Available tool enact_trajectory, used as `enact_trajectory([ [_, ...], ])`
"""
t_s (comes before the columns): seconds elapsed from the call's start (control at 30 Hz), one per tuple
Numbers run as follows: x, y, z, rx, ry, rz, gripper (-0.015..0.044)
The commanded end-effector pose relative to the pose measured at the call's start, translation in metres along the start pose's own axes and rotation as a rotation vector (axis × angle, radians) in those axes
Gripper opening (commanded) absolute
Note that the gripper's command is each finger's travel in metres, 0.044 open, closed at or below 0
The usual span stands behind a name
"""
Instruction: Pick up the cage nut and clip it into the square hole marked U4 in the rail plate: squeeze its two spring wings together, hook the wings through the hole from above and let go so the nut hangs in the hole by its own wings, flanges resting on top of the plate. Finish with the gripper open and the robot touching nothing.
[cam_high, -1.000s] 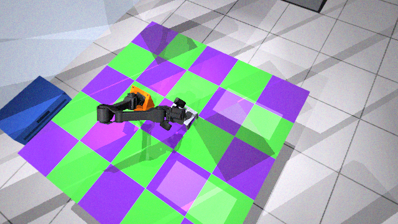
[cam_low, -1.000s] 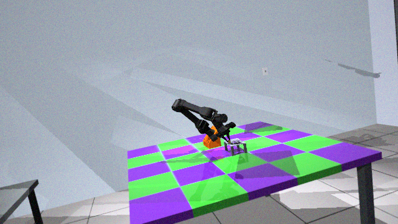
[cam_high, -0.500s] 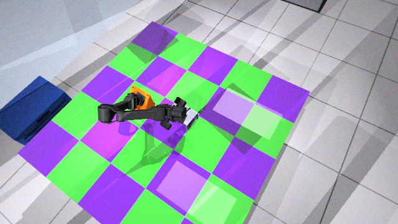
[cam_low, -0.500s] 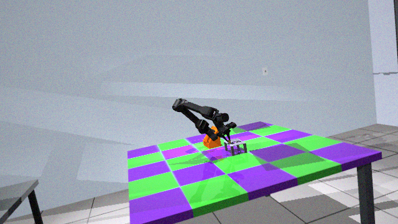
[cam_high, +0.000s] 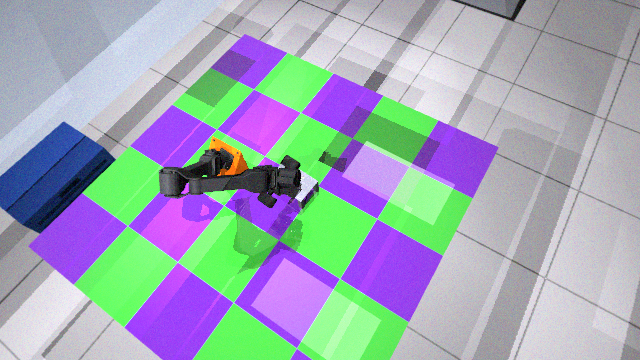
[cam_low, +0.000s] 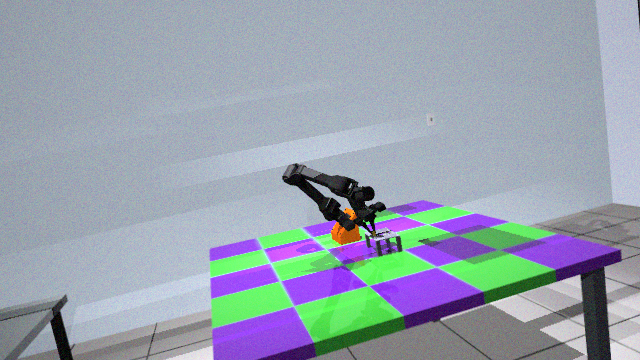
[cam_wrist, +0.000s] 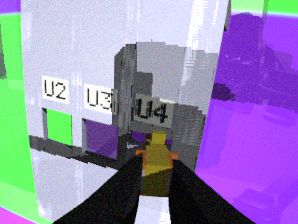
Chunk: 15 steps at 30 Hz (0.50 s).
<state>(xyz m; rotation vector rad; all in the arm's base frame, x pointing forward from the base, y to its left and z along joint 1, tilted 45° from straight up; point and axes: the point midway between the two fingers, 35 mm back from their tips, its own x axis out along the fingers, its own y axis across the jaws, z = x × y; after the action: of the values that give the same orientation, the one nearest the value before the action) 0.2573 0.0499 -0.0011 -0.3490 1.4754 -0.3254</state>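
The rail plate (cam_high: 308, 186) (cam_low: 388, 234) (cam_wrist: 55, 45) is a pale plate on short dark legs, standing on the table. In the wrist view its square holes labelled U2, U3 and U4 lie in a row. My gripper (cam_low: 373, 234) (cam_wrist: 154, 167) points down at the plate, shut on the cage nut (cam_wrist: 156, 155), which is yellow with orange bits at both sides. The nut is at the U4 hole (cam_wrist: 138, 136) and covers most of it; purple shows through at both sides of the nut's far end. Whether its wings are inside the hole is hidden. The fingertips are hidden in the top view.
The orange arm mount (cam_high: 235, 156) (cam_low: 345, 234) stands behind the plate on the green and purple checkered table (cam_high: 410, 270) (cam_low: 425, 295). A blue box (cam_high: 55, 172) is beyond the table's left edge. Shadows fall across the plate.
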Motion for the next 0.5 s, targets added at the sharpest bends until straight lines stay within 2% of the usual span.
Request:
enact_trajectory([
  [0.0, -0.0003, 0.0014, -0.0001, -0.002, -0.001, -0.009, 0.0037],
  [0.47, 0.0000, 0.0030, -0.0002, -0.002, -0.001, -0.047, 0.0037],
])
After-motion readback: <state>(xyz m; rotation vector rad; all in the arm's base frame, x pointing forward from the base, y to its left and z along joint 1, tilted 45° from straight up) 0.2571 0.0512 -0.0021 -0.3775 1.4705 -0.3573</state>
